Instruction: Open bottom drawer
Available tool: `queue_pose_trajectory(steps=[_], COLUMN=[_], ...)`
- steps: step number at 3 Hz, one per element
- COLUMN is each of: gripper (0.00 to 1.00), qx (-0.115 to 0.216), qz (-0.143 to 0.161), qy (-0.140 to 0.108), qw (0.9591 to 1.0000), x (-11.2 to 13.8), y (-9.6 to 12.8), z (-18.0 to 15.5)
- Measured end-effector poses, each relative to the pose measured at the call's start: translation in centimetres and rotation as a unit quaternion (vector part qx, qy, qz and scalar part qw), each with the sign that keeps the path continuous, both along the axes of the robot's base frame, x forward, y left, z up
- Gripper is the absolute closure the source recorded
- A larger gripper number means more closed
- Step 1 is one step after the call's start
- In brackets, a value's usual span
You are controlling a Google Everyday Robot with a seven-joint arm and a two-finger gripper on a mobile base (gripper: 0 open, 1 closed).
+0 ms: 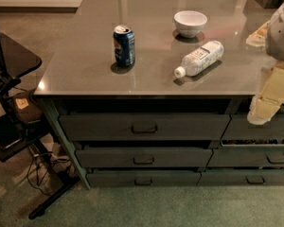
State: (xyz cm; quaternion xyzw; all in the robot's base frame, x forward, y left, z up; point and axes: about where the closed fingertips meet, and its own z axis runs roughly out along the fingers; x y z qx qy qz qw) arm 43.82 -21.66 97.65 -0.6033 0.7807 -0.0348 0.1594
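Observation:
The bottom drawer [143,178] is the lowest, shallow dark grey-green front in the left stack, just above the floor. Its small dark pull [143,181] sits at its centre. The front lies flush with the cabinet and no inner tray shows. Two taller drawer fronts [144,126] [143,158] with the same pull are above it. My gripper [259,115], cream-coloured, hangs at the right edge of the view by the counter's front edge. It is in front of the neighbouring stack's top drawer, well up and to the right of the bottom drawer, touching nothing.
On the grey counter [85,65] stand a blue soda can [124,45] and a white bowl [190,22], and a plastic bottle [199,58] lies on its side. A black side table [14,60] with cables stands at left. The neighbouring drawer stack [255,157] is at right.

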Motion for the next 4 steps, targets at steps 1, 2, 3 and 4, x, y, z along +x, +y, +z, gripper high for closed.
queue_pose_trajectory(steps=[1,2,3,4], gripper=[0.0,0.0,0.0,0.0], qx=[0.0,0.004,0.037,0.077], qz=[0.0,-0.002,0.001,-0.024], qy=[0.0,-0.001,-0.006,0.015], qw=[1.0,1.0,0.9993,0.9966], x=[0.0,-0.4,-2.6,-4.4], y=[0.0,-0.2,0.8,0.0], z=[0.0,-1.8,-5.8,-14.3])
